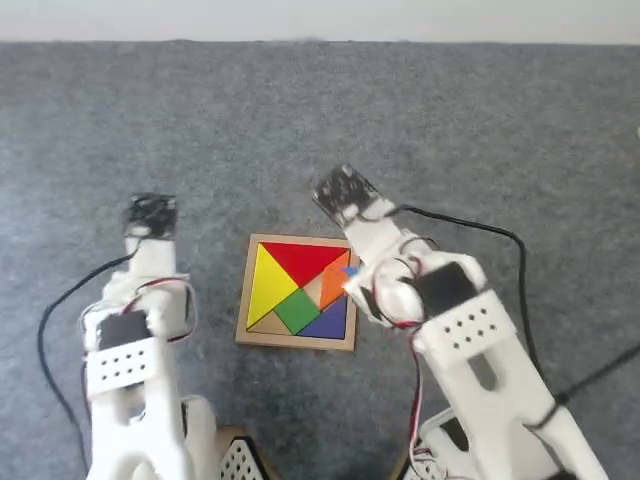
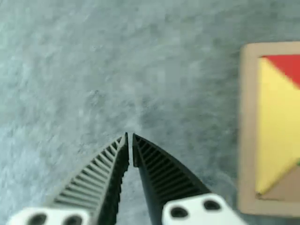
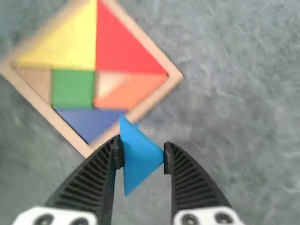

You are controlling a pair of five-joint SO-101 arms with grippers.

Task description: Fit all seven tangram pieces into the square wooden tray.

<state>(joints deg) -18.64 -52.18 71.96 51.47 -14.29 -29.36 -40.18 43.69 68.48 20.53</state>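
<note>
Held piece: a light blue triangle (image 3: pixel 138 157), flat and evenly coloured, is pinched between the fingers (image 3: pixel 101 173) of the right gripper (image 3: pixel 140 147).
Its direction: the long edge lies along one finger and the square corner presses against the other. The long axis therefore runs along the fingers, with one sharp tip pointing forward at the tray and the other back toward the wrist.
Its place: in the high view it shows as a blue sliver (image 1: pixel 351 270) at the tray's right edge, just right of the frame's centre, under the right gripper (image 1: pixel 352 278). Whether it touches the tray cannot be told.
Tray: the square wooden tray (image 1: pixel 300 343) lies on the grey table (image 1: pixel 480 130), lower centre of the high view, its sides nearly square to the frame.
Pieces inside: a yellow triangle (image 1: pixel 267 283) has its long edge along the left rim, and a red triangle (image 1: pixel 303 257) has its long edge along the upper rim. A green square (image 1: pixel 297 310) stands on a corner below the middle. A dark blue triangle (image 1: pixel 326 323) sits at lower right, and an orange piece (image 1: pixel 333 287) is at the right.
Tan patch: a tan triangle (image 1: pixel 261 322) fills the tray's lower left corner; whether it is a piece or bare wood cannot be told.
Left gripper: the left gripper (image 2: pixel 130 137) has its fingers pressed together on nothing. It is over bare table beside the tray, and its arm (image 1: pixel 135 330) stands at lower left in the high view.
</note>
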